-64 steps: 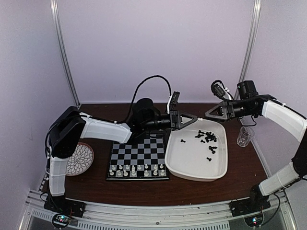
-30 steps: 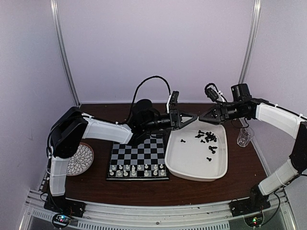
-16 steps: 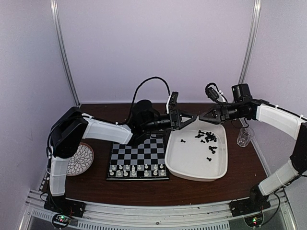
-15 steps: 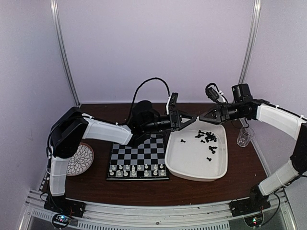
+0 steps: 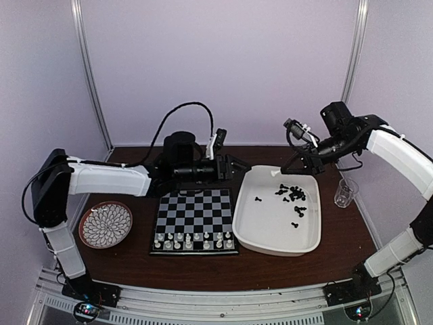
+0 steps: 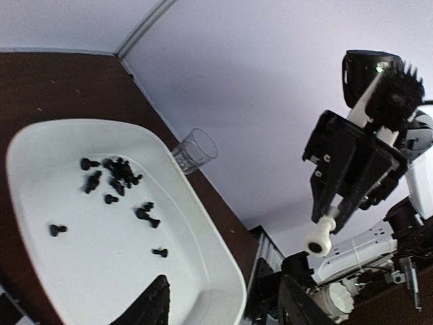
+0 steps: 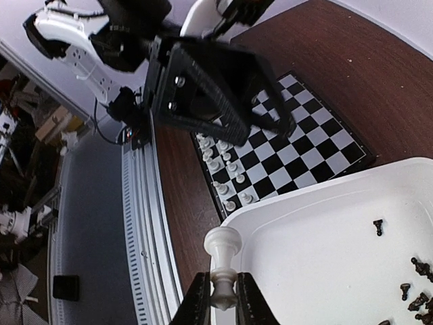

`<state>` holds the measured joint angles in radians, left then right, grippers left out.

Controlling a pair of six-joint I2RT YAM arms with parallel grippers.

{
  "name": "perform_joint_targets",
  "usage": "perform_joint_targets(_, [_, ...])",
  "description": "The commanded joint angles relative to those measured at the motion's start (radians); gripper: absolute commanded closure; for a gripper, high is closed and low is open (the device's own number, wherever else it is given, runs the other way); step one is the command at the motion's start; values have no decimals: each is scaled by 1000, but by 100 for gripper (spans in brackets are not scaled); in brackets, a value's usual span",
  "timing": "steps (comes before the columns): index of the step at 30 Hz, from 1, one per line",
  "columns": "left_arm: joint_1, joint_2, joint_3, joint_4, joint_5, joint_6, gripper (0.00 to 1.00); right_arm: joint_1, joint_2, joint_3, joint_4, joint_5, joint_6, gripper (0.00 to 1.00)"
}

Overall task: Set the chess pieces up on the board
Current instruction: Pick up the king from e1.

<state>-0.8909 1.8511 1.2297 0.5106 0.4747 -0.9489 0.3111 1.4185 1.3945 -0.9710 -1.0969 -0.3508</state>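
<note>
My right gripper (image 7: 222, 281) is shut on a white chess piece (image 7: 223, 261), held by its head with the wide base pointing away. In the top view the right gripper (image 5: 284, 170) hangs over the far edge of the white tray (image 5: 243, 233). The left wrist view shows that white piece (image 6: 318, 240) in the right gripper's tip. My left gripper (image 5: 233, 166) is open and empty above the board's (image 5: 196, 213) far edge, its dark fingers (image 6: 152, 308) spread apart. White chess pieces (image 5: 193, 239) stand on the board's near rows. Several black chess pieces (image 5: 291, 194) lie in the tray.
A round patterned plate (image 5: 107, 225) lies left of the board. A clear plastic cup (image 5: 345, 193) stands right of the tray, near the right arm. Metal frame rails run along the table's near edge (image 5: 216, 298).
The left gripper opened and drew back to the left, away from the right gripper. The right gripper has shut on the white piece and has tilted down over the tray's far edge.
</note>
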Motion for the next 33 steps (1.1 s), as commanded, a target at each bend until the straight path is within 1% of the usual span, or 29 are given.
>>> perform_joint_targets(1, [9, -191, 1, -445, -232, 284, 45, 132, 23, 64, -165, 242, -193, 86])
perform_joint_targets(4, [14, -294, -14, -705, -470, 350, 45, 230, 66, 115, -190, 341, -232, 86])
perform_joint_targets(6, [22, -366, -45, -799, -591, 358, 44, 295, 113, 155, -205, 397, -256, 86])
perform_joint_targets(9, [43, -465, -105, -926, -718, 297, 44, 409, 198, 217, -224, 501, -287, 86])
perform_joint_targets(12, [64, -550, -185, -1031, -784, 218, 42, 505, 303, 303, -260, 578, -298, 86])
perform_joint_targets(14, [88, -587, -240, -1091, -790, 164, 41, 549, 380, 375, -289, 603, -297, 86])
perform_joint_targets(16, [127, -611, -291, -1141, -762, 128, 41, 593, 455, 446, -301, 630, -288, 86])
perform_joint_targets(18, [164, -623, -328, -1176, -751, 123, 41, 632, 524, 517, -317, 659, -280, 86])
perform_joint_targets(22, [203, -635, -348, -1252, -800, 150, 41, 700, 661, 656, -355, 706, -266, 86])
perform_joint_targets(25, [236, -645, -369, -1264, -795, 171, 40, 734, 761, 783, -399, 742, -258, 86])
perform_joint_targets(28, [259, -663, -397, -1242, -776, 184, 40, 756, 847, 884, -445, 771, -243, 86])
perform_joint_targets(30, [262, -675, -410, -1231, -770, 191, 40, 767, 882, 918, -450, 791, -238, 86])
perform_joint_targets(33, [263, -697, -432, -1206, -764, 191, 40, 790, 905, 923, -439, 834, -247, 86])
